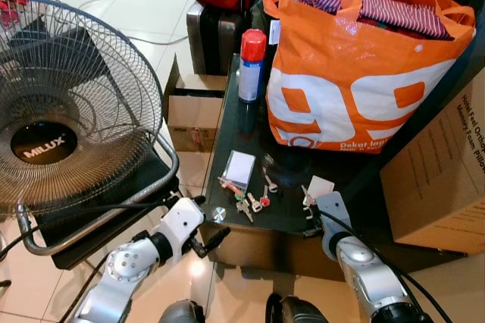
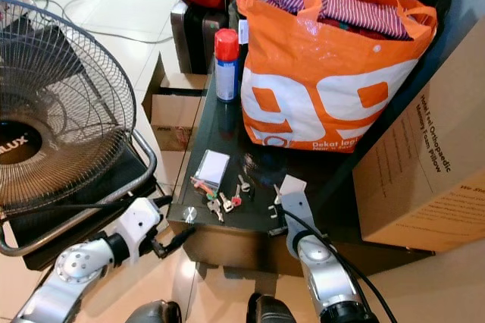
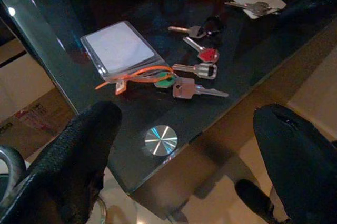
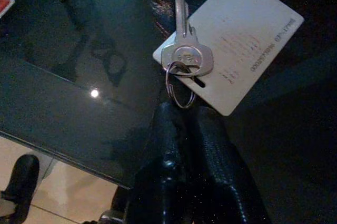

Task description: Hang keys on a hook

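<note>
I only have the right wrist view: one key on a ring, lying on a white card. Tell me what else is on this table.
Observer: A second bunch of keys lies to the robot's left of your card, beside a clear badge holder.
Operator: Give me the left gripper's position.
Observer: The left gripper is open, just off the near left corner of the table, facing that bunch.
Operator: Report what stands further back.
Observer: A red-capped spray can and a full orange bag stand at the far end.
</note>
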